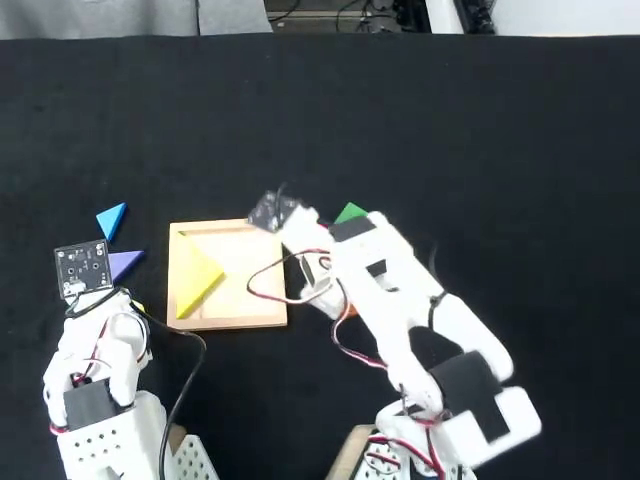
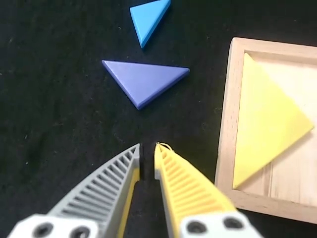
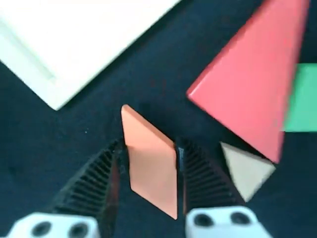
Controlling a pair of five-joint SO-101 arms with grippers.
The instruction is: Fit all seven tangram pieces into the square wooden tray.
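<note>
Black bench (image 1: pixel 450 130) carries the tray (image 1: pixel 230 322), with one yellow triangle (image 1: pixel 195 275) seated in it; six pieces judged outstanding. Left arm (image 1: pixel 95 370) stands left of the tray. Right arm (image 1: pixel 400 300) leans in at the tray's right edge, near a green piece (image 1: pixel 350 212).

Left wrist view: left jaws clenched on nothing, aimed toward the purple triangle (image 2: pixel 143 79), blue triangle (image 2: pixel 148 17) beyond. Likely parked pending its turn.

Right wrist view: right jaws grasping the orange parallelogram (image 3: pixel 151 163) across its long edges, near the tray corner, presumably for transfer. Red triangle (image 3: pixel 257 84) and tan triangle (image 3: pixel 245 168) lie close by.
</note>
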